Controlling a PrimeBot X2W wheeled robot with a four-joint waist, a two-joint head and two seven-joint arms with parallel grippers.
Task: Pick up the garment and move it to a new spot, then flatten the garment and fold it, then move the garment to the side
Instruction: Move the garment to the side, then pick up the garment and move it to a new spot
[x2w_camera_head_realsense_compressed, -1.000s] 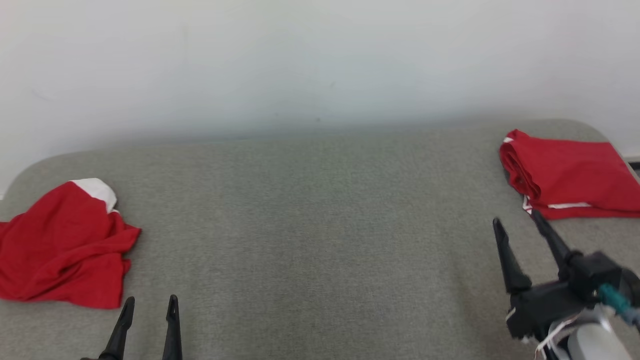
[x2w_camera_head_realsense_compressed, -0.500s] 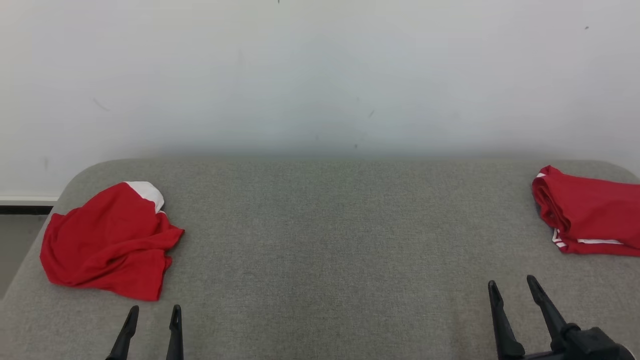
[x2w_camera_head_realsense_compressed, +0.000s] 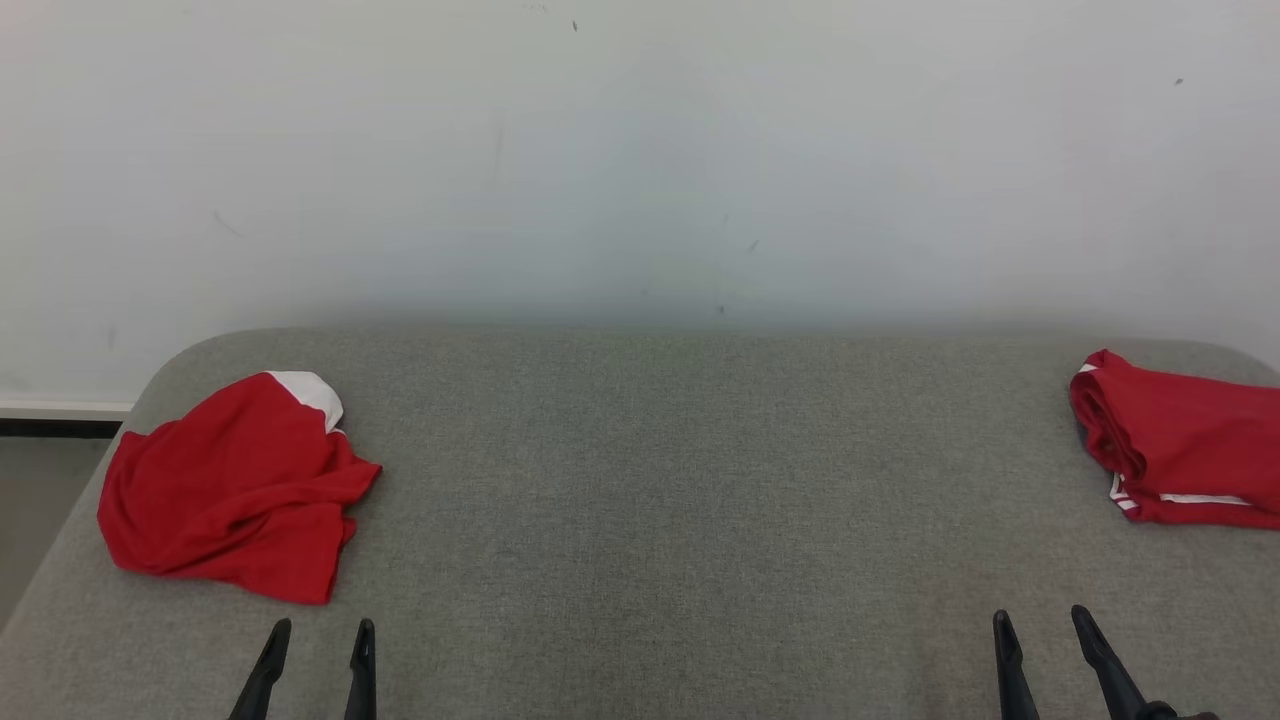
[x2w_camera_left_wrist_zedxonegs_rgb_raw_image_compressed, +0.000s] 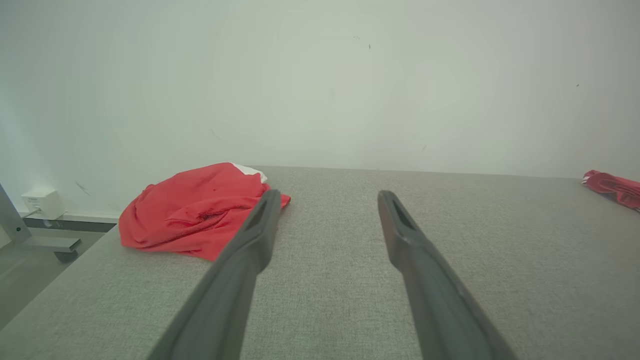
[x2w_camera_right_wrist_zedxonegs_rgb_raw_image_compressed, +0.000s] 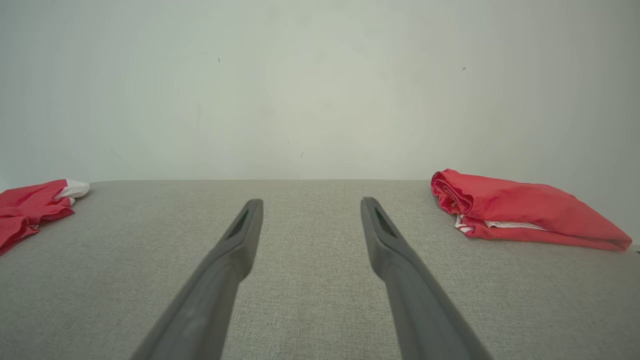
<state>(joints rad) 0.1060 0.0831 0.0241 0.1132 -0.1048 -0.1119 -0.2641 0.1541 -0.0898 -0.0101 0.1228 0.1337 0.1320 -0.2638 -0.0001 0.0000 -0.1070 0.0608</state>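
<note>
A crumpled red garment with a white patch lies at the left end of the grey table; it also shows as the heap in the left wrist view and at the left edge of the right wrist view. My left gripper stands open just in front of it, nothing between its fingers. My right gripper is open too, at the lower right, empty. A folded red garment with white trim rests at the far right.
A pale wall rises right behind the table. Off the table's left end there is floor, a white box on the wall and a wheeled metal base. The table's corners are rounded.
The head view has swung left and up, so the whole scene shifted. My right gripper has drawn back from beside the folded garment to the lower right, still open. Left gripper unchanged.
</note>
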